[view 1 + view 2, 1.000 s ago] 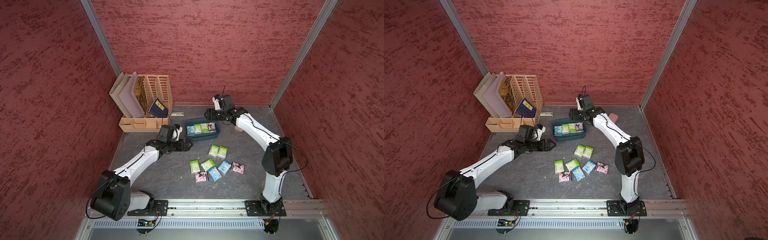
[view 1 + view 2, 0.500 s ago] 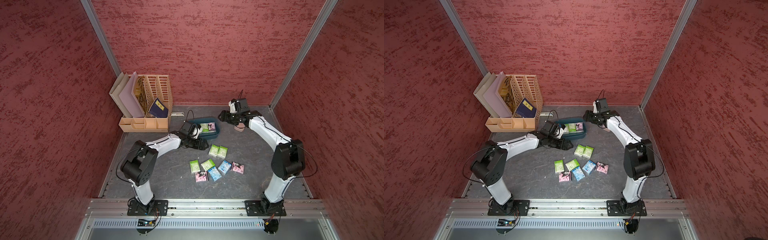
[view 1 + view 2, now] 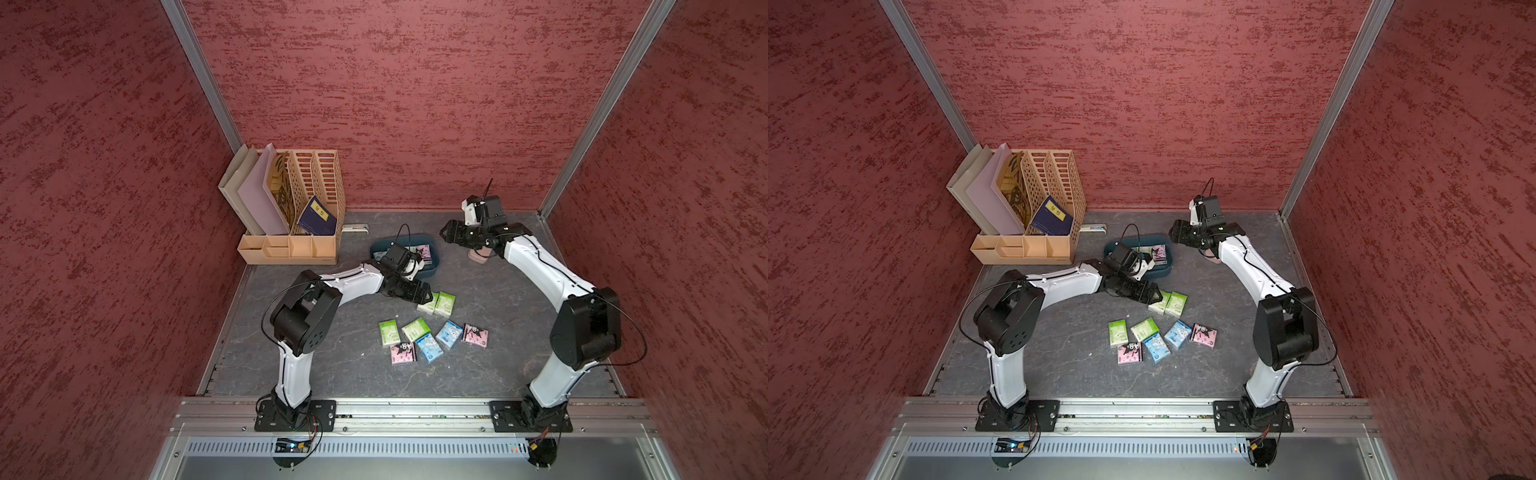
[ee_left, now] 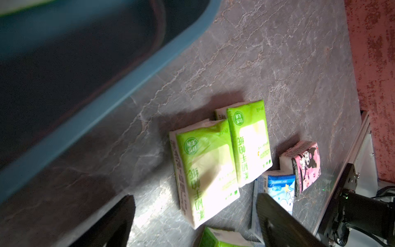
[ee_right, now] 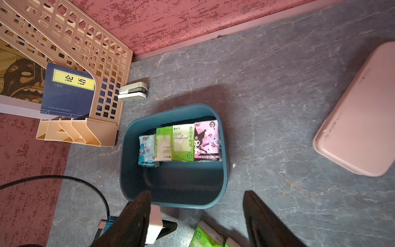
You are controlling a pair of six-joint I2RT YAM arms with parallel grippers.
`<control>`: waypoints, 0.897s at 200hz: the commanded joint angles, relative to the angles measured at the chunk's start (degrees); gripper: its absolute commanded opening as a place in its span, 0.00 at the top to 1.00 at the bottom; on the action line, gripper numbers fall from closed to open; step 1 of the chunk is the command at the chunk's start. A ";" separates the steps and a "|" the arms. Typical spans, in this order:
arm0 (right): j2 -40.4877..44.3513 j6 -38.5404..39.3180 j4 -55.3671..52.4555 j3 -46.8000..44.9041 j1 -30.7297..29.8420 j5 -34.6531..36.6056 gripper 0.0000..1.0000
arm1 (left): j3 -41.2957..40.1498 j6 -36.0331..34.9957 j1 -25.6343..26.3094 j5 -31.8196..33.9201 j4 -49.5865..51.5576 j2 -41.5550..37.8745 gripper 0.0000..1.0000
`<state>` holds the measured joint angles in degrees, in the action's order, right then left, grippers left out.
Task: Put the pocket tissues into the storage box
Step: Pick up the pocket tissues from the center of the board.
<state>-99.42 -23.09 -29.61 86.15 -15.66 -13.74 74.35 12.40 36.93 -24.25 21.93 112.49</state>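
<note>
Left jaws and right jaws are held spread, empty. Four pocket tissues [image 5: 182,142] are lined along one wall of the storage box [image 5: 129,162]; its other half seems bare.

In both top views, mid-frame, the left arm [image 3: 353,282] covers much of the storage box [image 3: 431,271], hiding most pocket tissues [image 3: 424,252] inside. Just right, the right arm [image 3: 536,266] hides most of the pink case [image 3: 477,257].
</note>
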 commanded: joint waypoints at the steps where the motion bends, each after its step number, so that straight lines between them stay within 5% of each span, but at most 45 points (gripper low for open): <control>1: 0.94 0.88 0.67 -0.68 0.84 -0.06 0.30 | 1.90 -0.76 -0.06 -1.31 1.69 1.79 0.16; 64: 0.88 0.99 0.24 -1.11 1.72 -0.51 0.32 | 3.82 -0.66 0.17 -4.87 3.49 5.52 0.49; 113: 0.54 1.27 -0.59 -1.04 1.98 -0.59 0.32 | 5.37 -0.83 0.16 -5.11 5.31 7.17 1.00; 179: 1.53 2.69 -0.33 -1.17 2.03 -2.99 0.30 | 0.75 -0.72 -2.31 -4.43 1.91 0.09 1.00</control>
<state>-99.42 -21.63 -30.02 85.30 -14.06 -14.41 78.08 11.97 36.23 -29.65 25.45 117.30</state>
